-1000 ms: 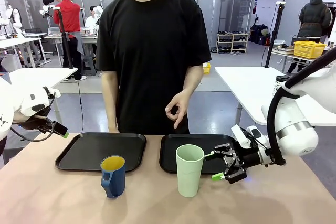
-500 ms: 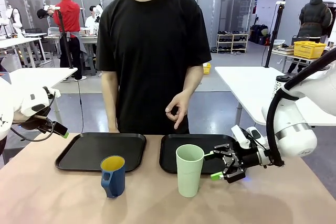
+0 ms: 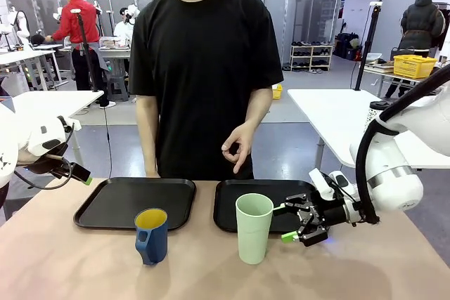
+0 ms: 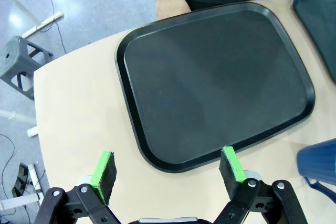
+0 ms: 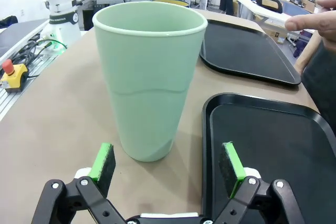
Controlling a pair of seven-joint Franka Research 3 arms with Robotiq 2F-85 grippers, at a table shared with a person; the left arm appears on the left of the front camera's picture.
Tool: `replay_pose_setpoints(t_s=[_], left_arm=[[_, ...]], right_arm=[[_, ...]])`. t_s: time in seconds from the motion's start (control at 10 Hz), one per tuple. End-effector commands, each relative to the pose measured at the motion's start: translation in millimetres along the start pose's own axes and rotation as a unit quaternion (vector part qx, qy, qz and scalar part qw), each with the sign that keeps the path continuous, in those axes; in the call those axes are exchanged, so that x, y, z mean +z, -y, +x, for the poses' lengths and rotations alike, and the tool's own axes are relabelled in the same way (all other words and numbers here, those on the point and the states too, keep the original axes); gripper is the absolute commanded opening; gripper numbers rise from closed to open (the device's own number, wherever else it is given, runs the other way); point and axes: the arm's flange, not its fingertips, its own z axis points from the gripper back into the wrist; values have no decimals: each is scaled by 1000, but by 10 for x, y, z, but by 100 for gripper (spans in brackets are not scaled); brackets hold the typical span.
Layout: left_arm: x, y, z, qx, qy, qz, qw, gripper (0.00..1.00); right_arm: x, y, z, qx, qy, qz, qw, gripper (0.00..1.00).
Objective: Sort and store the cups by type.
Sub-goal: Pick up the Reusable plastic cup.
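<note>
The tall mint-green tumbler (image 3: 254, 227) stands upright on the table just in front of the right black tray (image 3: 228, 210). My right gripper (image 3: 284, 222) is open beside it on its right, with its green pads level with the lower half of the tumbler (image 5: 149, 77) and apart from it. The dark blue mug (image 3: 152, 235) with a yellow inside stands in front of the left black tray (image 3: 116, 203). My left gripper (image 3: 83, 175) hovers open over the table's left end. Its pads (image 4: 104, 169) point over the left tray (image 4: 210, 77), and the mug's edge (image 4: 320, 161) is at the lower right.
A person in a black shirt stands at the far side with one hand (image 3: 238, 147) held above the right tray (image 5: 262, 145). Both trays hold nothing. A grey stool (image 4: 21, 64) stands off the table's left end. A red stop button (image 5: 11, 72) lies beside the table.
My right gripper has barely moved. The left arm, the cups and the person's hand have not moved.
</note>
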Motion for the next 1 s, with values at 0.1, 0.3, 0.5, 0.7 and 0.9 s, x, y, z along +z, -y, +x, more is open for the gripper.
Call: replay_pose_setpoints(t_s=[0.1, 0.3, 0.5, 0.7, 0.9], left_arm=[[24, 3, 2, 0, 2, -1, 1000, 100], [24, 3, 2, 0, 2, -1, 1000, 100], [24, 3, 2, 0, 2, -1, 1000, 100], [24, 3, 2, 0, 2, -1, 1000, 100], [24, 3, 2, 0, 2, -1, 1000, 100]], right_arm=[[-146, 33, -32, 7, 27, 17, 999, 100], [-205, 46, -10, 18, 48, 30, 998, 100], [-267, 69, -1, 15, 51, 33, 998, 100], [-359, 93, 14, 18, 59, 47, 997, 100], [-442, 106, 25, 27, 76, 58, 995, 100]])
